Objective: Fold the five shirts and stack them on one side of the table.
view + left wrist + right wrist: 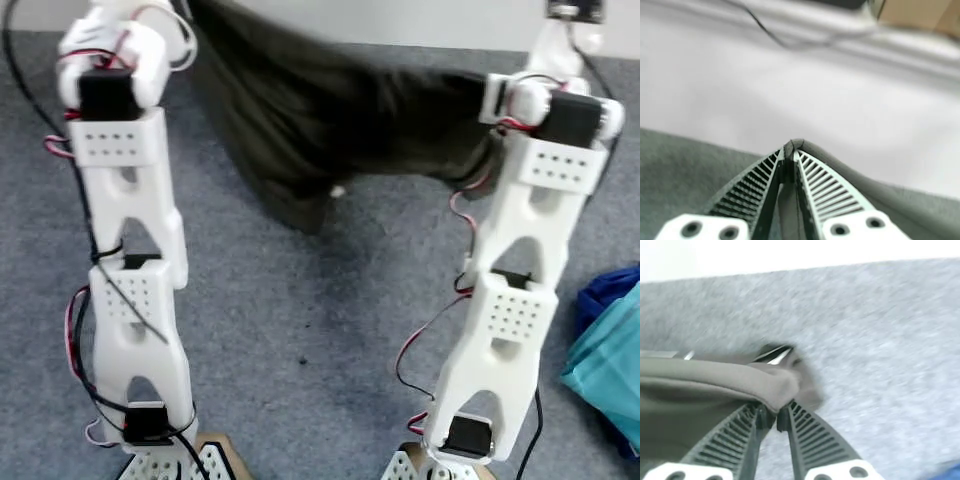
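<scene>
Grey felt table (300, 300): I hold olive shirt (330, 110) between left gripper (790, 152) and right gripper (776, 415), jaws pinching fabric; fold step, next lower both evenly.

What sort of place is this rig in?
Likely a robotics lab bench, not a home: grey felt tabletop, white arms with loose wiring, an olive shirt held between them.

A robotics lab bench (or a hobbyist's workshop) is suggested: the left arm (130, 300) and right arm (520, 290), of white printed plastic with exposed wiring (400, 355), are set on a grey felt-covered table (300, 310). Beyond the left gripper (790, 150), a plain white surface (790, 85) is seen.
</scene>
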Controlling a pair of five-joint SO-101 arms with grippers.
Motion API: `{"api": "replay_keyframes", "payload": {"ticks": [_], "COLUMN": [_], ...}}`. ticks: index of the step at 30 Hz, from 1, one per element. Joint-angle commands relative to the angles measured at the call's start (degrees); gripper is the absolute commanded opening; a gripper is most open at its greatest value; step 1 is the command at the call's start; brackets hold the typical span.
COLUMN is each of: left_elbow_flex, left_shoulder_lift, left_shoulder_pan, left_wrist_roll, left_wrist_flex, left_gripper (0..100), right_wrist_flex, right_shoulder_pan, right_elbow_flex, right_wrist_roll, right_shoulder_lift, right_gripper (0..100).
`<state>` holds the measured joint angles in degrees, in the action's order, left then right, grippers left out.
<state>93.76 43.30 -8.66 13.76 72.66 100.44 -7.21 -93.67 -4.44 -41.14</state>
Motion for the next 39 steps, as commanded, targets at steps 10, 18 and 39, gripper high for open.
{"api": "replay_keyframes", "payload": {"ticks": [10, 18, 39], "left_elbow_flex": [1.71, 1.71, -90.15], "left_shoulder_lift": [-20.44, -32.22, -66.77], "left_shoulder_pan": [-4.70, -3.03, 0.48], "left_wrist_roll": [0.09, 0.09, -13.27], "left_wrist_flex": [8.35, 27.87, 27.87], "left_gripper": [1, 1, 1], "right_wrist_flex": [0.75, 0.48, 0.57], "right_shoulder_pan": [-2.77, 0.04, 4.00], "right_elbow_flex": [13.05, 48.48, 105.54], "right_wrist_roll": [-3.34, -3.34, -14.07], "right_shoulder_lift": [31.16, 57.80, 85.14], "right_gripper": [0.7, 0.7, 0.7]}}
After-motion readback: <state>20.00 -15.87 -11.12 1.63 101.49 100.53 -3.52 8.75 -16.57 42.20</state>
